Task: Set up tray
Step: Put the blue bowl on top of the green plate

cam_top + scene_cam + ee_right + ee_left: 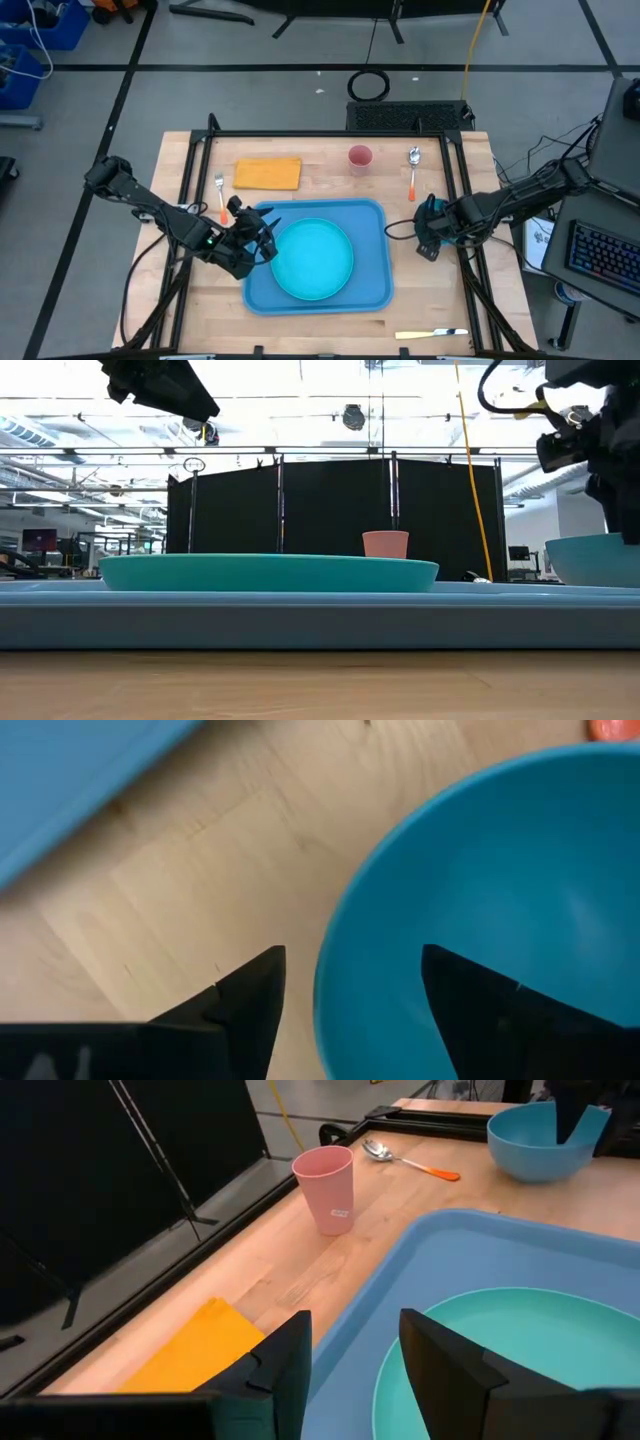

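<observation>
High view, plate [312, 259] on tray [372, 215]

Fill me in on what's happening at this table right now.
A two-armed robot is laying out a meal tray. The large light-blue plastic tray lies on the wooden table with a round teal plate in it. The left gripper is open above the tray's rim beside the plate, holding nothing. The right gripper is open astride the rim of a blue bowl on the table beside the tray. A pink cup, orange napkin, fork, spoon and knife lie outside the tray.
</observation>
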Controlling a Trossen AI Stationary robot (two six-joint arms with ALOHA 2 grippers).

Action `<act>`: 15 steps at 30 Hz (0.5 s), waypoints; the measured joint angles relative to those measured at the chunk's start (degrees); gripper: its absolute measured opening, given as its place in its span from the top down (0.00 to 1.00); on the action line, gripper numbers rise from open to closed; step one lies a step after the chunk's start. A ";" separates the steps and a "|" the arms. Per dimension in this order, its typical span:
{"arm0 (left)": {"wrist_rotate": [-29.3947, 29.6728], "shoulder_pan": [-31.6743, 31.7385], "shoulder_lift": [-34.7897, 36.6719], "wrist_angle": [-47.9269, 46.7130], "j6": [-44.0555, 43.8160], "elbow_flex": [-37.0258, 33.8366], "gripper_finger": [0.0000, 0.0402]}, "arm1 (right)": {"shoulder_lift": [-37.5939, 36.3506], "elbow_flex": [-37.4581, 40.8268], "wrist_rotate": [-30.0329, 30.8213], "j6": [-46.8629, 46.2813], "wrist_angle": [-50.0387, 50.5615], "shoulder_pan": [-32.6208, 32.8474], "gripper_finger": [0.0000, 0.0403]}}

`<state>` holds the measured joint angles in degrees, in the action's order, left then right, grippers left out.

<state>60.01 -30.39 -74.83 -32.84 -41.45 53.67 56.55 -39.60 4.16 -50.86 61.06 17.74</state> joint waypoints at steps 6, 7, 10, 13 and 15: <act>0.00 0.04 0.00 0.00 0.04 0.00 0.60 | 0.00 2.07 -2.27 0.84 -2.29 -0.02 0.61; 0.00 0.04 0.00 0.01 0.05 0.00 0.60 | -0.01 2.55 -2.99 0.88 -2.84 -0.02 0.66; -0.04 0.04 0.00 0.00 0.20 0.00 0.60 | 0.00 3.43 -4.46 0.99 -3.24 -0.02 0.82; -0.09 0.04 0.00 0.00 0.20 0.00 0.60 | -0.06 3.44 -3.93 1.84 -3.35 0.00 0.96; -0.13 0.04 0.00 0.00 0.20 0.00 0.60 | -0.06 3.41 -3.65 2.34 -3.58 0.00 0.97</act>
<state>59.88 -30.35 -74.83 -32.84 -41.25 53.67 56.49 -36.18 0.52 -48.52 57.48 17.74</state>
